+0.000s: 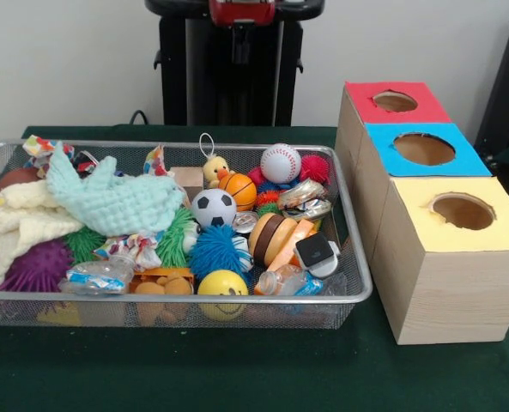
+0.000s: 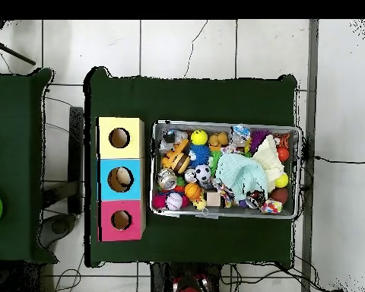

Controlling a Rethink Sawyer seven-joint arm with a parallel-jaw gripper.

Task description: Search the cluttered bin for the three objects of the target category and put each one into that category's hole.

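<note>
Green counter (image 1: 237, 378) at frame bottom carries your cluttered bin (image 1: 357, 296), a bottle (image 1: 293, 281) inside; gripper state can't be told.

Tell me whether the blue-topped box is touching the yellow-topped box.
Touching. In the front view the blue-topped box and the yellow-topped box stand side against side with no gap; the overhead view shows their tops edge to edge.

"How many wooden boxes with a round hole on top?"
"Three (image 1: 434, 215), right of the frame: red, blue, yellow."
"And crumpled clear plastic bottles with blue-and-white labels?"
"I count two, lower middle of the one silver wire-mesh basket (image 1: 357, 287): one (image 1: 95, 276), another (image 1: 295, 281)."
</note>
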